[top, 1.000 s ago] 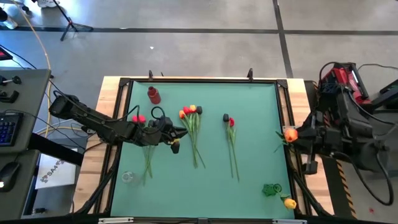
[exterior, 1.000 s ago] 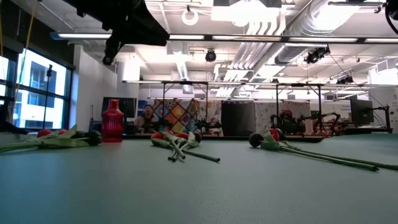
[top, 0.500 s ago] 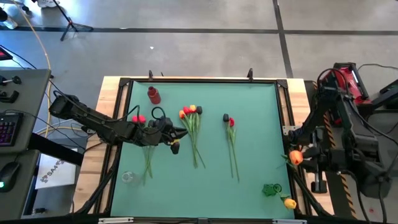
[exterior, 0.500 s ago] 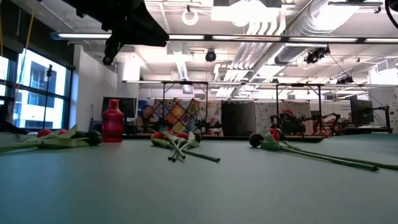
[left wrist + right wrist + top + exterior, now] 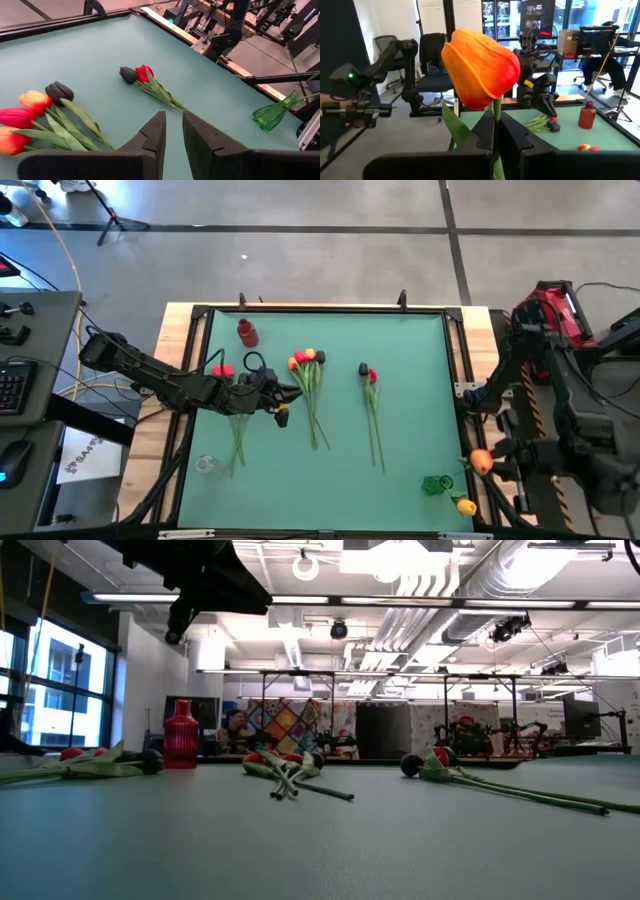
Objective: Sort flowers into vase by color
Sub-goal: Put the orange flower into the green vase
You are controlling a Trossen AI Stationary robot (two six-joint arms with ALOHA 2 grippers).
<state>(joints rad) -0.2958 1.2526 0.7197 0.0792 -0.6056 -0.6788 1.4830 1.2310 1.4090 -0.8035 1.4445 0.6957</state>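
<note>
Because orange belongs in the green vase [image 5: 436,484], my right jaws pinch the orange tulip [image 5: 481,462] by its stem just beside it; my left jaws hang nearly shut, empty, far across the table [image 5: 400,350].

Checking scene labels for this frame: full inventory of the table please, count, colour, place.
Artificial tulips lying loose: three groups on the green mat; a red-headed group at the left by the left gripper, a red, orange and black bunch in the middle, a red and black pair right of centre.
Orange artificial tulip: one, held off the table's right edge.
Yellow-orange tulip head: one, near right corner, beside the green vase.
Red plastic vase: one, upright, far left of the mat.
Green glass vase: one, near right corner.
Clear glass vase: one, near left edge.
Left gripper: over the mat's left-middle, empty, jaws slightly apart.
Right gripper: shut on the orange artificial tulip's stem.
</note>
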